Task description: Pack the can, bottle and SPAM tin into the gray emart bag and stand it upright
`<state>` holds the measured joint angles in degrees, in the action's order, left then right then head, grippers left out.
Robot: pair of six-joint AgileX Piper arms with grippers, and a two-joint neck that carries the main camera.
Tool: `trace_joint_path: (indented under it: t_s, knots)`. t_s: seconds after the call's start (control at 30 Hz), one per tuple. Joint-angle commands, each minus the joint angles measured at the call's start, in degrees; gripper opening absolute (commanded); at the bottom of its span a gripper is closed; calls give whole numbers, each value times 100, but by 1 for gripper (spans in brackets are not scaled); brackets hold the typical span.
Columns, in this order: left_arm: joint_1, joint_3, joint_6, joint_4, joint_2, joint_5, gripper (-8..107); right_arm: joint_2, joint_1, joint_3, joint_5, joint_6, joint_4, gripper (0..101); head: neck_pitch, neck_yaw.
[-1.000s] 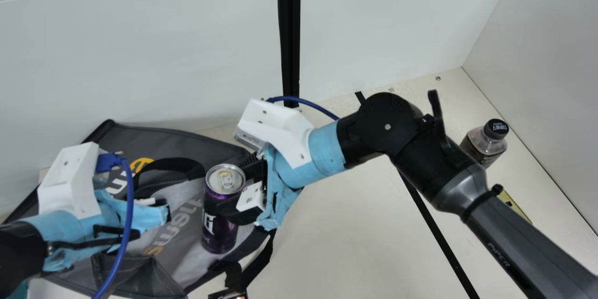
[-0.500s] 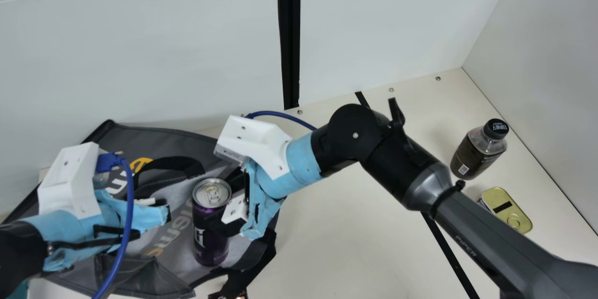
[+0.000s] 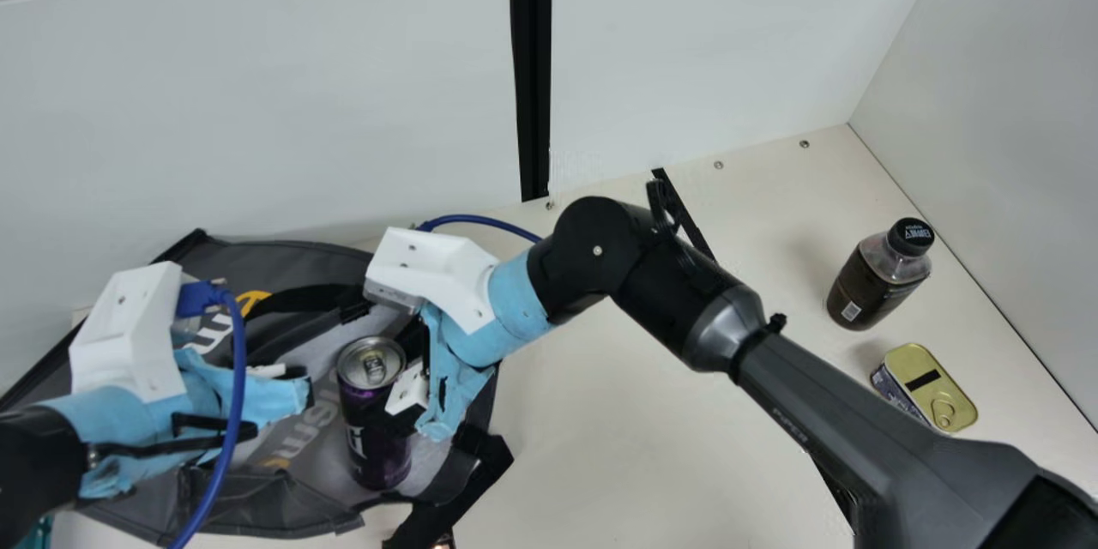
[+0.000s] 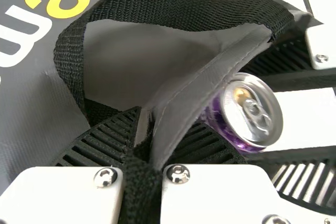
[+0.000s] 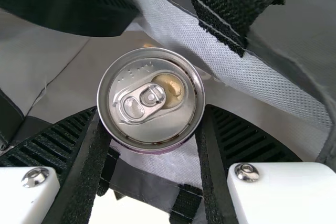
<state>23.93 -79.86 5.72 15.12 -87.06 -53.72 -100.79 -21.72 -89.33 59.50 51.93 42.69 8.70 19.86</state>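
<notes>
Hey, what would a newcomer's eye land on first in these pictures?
Probably the purple can, held by the right end effector over the gray bag at the main view's left. Then the left end effector, pinching the bag's edge near a black handle. The dark bottle and gold-lidded tin, far right, likely come later.

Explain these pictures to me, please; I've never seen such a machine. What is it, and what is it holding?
This machine has two robot arms, a left arm and a right arm. The main view comes from a camera on a neck between them; each wrist view comes from a camera on one arm's wrist.

On the cream table lies the gray bag. Away from it, toward the robot's right, are a bottle, standing, and a tin.

The left pincer grips the bag's edge. The right pincer holds the purple can upright at the bag; whether it is inside, I can't tell.
</notes>
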Motion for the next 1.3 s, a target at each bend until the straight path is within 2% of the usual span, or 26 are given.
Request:
trace_joint_path:
  t_s: [0.0, 0.2, 0.53, 1.13, 1.27]
  knots:
    - [0, 0, 0, 0, 0, 0, -8, -58, -15, -90, 9, -25, -46, 0, 130, 14]
    - [0, 0, 0, 0, 0, 0, -8, -224, -62, -339, 24, -87, -178, 0, 130, 14]
    - [0, 0, 0, 0, 0, 0, -8, -319, -82, -527, 64, -113, -300, 33, 130, 14]
    - [0, 0, 0, 0, 0, 0, -8, -270, -52, -517, 81, -42, -356, 94, 130, 14]
    - [0, 0, 0, 0, 0, 0, -8, -242, -35, -494, 77, -27, -359, 95, 130, 14]
